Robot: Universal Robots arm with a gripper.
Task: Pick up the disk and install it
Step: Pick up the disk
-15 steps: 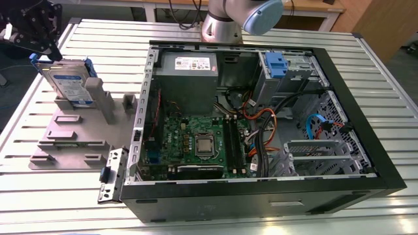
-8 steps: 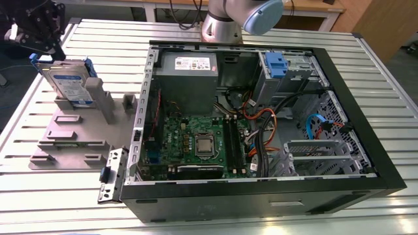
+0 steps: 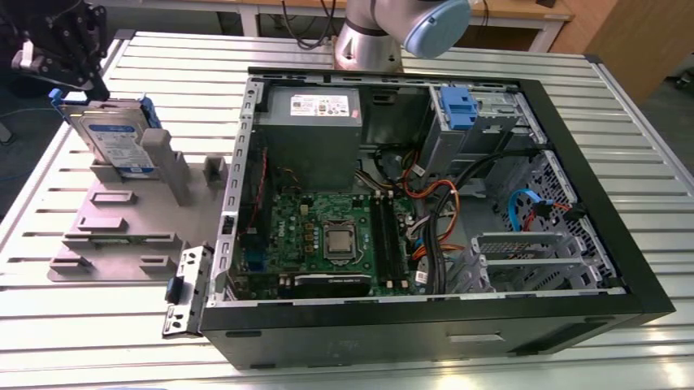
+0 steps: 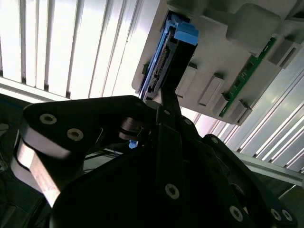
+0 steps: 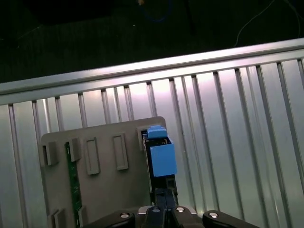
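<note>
The disk (image 3: 117, 138), a silver-grey drive with a white-and-blue label in a blue bracket, stands on edge in a slot at the far end of the grey holder (image 3: 119, 219), at the exterior view's left. My black gripper (image 3: 76, 88) is right at the middle of the disk's top edge, between the bracket's blue ends. In the second wrist view the gripper (image 4: 175, 80) lies along the disk (image 4: 159, 66), whose connector edge shows. In the first wrist view the blue end of the disk (image 5: 161, 159) shows beyond the gripper.
An open computer case (image 3: 434, 317) lies on its side on the slatted metal table (image 3: 607, 130), with the motherboard, cables and a drive cage with a blue-handled carrier (image 3: 457, 110) exposed. A green memory stick (image 5: 72, 175) sits in the holder (image 5: 104, 190).
</note>
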